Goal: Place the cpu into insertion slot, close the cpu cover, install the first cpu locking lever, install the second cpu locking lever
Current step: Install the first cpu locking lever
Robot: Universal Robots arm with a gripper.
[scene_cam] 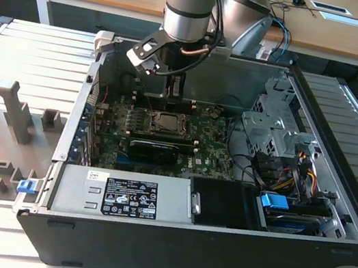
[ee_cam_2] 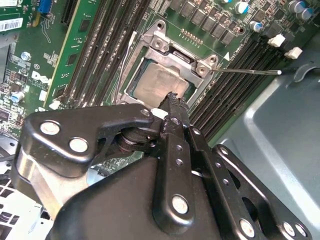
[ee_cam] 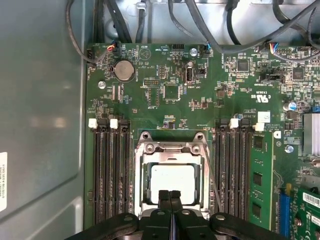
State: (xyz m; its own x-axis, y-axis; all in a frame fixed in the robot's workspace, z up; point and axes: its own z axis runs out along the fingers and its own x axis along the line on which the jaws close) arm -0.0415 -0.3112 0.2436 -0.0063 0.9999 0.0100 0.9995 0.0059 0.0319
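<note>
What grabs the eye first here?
The arm reaching down into an open computer case in the exterior view. In the first wrist view, the shut gripper hangs right over the cpu cover, with the silvery cpu showing through its window.

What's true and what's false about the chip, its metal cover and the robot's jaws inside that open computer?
1. The cpu sits in the insertion slot. True.
2. The cpu cover stands upright, swung away from the slot. False: it lies flat over the slot, and the cpu shows through its square window.
3. The jaws are spread wide around the cpu. False: they are closed together, holding nothing, at the edge of the cover.
4. The computer case lies open, with its green board showing. True.
</note>
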